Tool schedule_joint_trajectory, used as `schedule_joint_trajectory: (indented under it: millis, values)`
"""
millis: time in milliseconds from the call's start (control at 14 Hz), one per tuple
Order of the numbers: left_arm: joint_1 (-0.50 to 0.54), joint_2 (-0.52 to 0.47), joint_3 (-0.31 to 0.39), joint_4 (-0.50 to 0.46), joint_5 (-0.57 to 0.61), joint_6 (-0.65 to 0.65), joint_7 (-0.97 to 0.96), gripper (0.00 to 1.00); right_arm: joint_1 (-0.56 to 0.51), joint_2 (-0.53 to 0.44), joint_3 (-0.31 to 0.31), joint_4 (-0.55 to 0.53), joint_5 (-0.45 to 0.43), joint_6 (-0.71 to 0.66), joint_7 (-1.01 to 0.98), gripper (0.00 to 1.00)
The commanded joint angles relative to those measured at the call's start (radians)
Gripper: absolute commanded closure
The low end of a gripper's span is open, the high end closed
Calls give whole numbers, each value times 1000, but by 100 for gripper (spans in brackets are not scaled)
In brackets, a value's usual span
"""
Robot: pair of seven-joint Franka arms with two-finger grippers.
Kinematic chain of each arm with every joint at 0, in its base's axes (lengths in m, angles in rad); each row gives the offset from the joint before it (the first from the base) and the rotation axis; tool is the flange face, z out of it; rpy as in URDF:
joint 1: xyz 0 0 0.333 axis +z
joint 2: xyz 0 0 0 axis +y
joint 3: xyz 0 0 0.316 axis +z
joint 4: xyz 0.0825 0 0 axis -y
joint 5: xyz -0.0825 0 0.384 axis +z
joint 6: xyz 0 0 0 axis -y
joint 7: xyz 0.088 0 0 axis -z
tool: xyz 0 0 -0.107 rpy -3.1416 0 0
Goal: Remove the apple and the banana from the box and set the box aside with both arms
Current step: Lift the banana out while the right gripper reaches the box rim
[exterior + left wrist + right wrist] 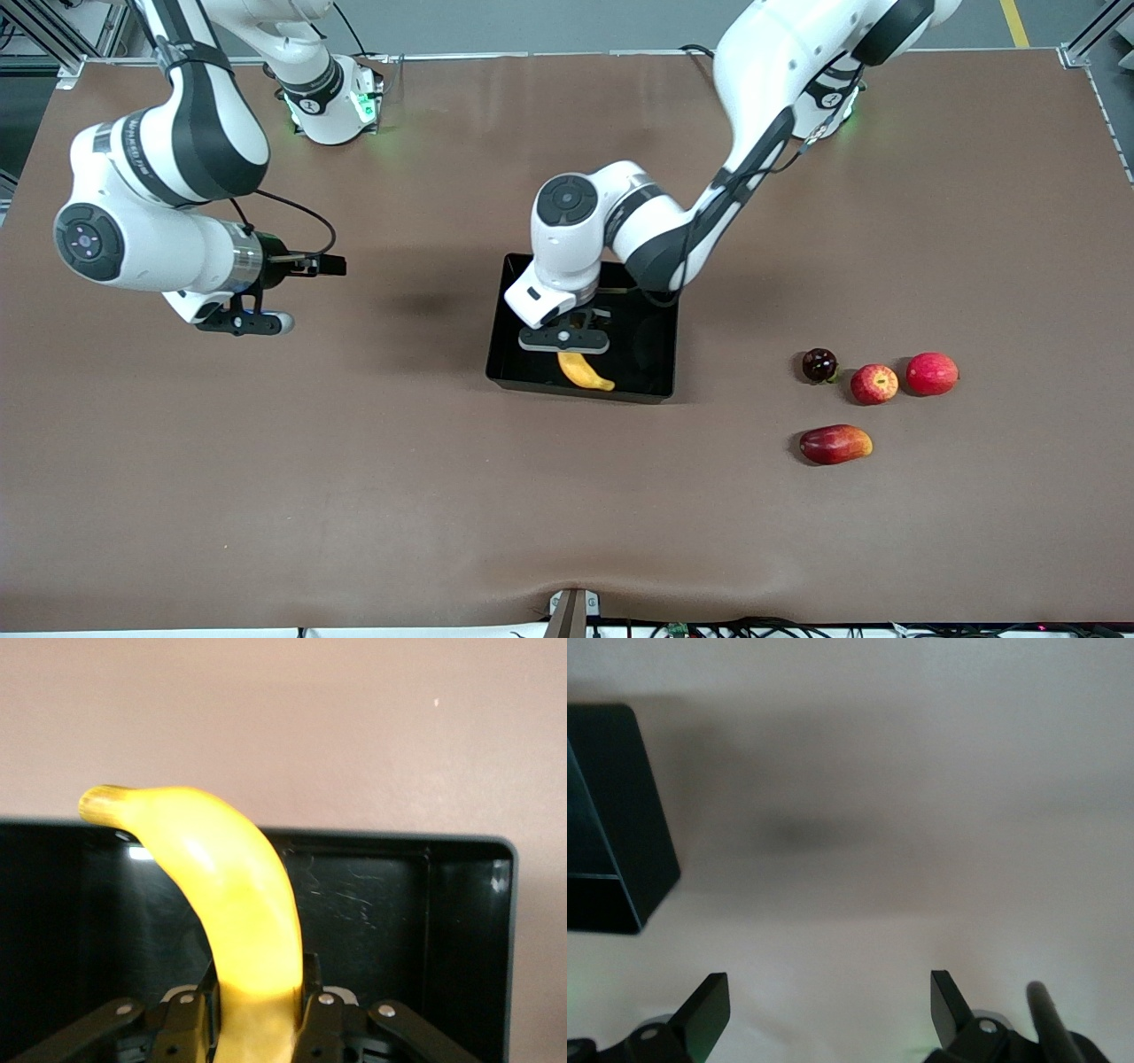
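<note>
The black tray [660,354] sits at the middle of the table. My left gripper [567,341] is above it, shut on the stem end of the yellow banana [585,372]. The banana's free end points toward the tray wall nearest the front camera. In the left wrist view the banana [239,904] rises from between my fingers [312,979] over the tray floor [399,904]. The streaked red apple [874,384] lies on the table toward the left arm's end. My right gripper [244,323] hangs open and empty over bare table toward the right arm's end; the right wrist view shows its gap [828,992] and a tray corner [620,842].
Beside the apple lie a plain red round fruit [932,373] and a small dark round fruit [819,364]. A red-orange mango [835,444] lies nearer the front camera than those. The table is brown.
</note>
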Motion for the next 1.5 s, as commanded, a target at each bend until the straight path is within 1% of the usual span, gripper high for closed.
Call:
schedule_joint_trajectory:
  millis: [0,71,214,357,429,571,643,714,857,929,1000,1143,1214,1286,1357,1429]
  values:
    - [96,-106,-9,-34,-71,-77,149,100,5,-10,111,-86,7,171,181,0]
    - [133,-137,-8,-41,-79,-114,201,100,5,1,135,-103,7,237,207,0]
    - [239,-172,-11,-54,-112,-174,352,100,24,42,171,-125,6,347,224,0]
    - [344,-191,-11,-55,-125,-249,566,100,68,91,172,-160,-3,468,328,0]
    - [398,-198,-12,-55,-125,-273,653,100,100,118,172,-157,-6,490,391,0]
    - [492,-200,-11,-81,-114,-281,791,100,152,154,172,-143,-45,525,463,0]
    - [536,-191,-11,-92,-110,-274,853,100,195,178,171,-137,-69,556,523,0]
    - [576,-183,-9,-92,-94,-269,911,100,226,210,171,-110,-130,568,611,0]
    - [650,-163,-9,-91,2,-240,1051,100,263,293,172,-53,-311,572,780,0]
    - [690,-142,-9,-88,28,-212,1124,100,271,342,172,-15,-394,570,836,0]
    - [737,-119,-9,-86,25,-179,1201,100,283,385,172,19,-446,572,873,0]
    - [797,-73,-9,-86,22,-101,1357,100,301,439,172,79,-464,570,882,40]
    - [822,-50,-9,-86,24,-65,1433,100,306,448,172,85,-464,570,882,70]
    - [846,-30,-9,-85,22,-30,1515,100,306,450,172,85,-462,570,879,97]
    - [860,-13,-9,-85,22,1,1598,100,306,450,172,87,-461,570,875,100]
    - [876,4,-9,-85,18,22,1675,100,306,449,172,89,-459,570,876,100]
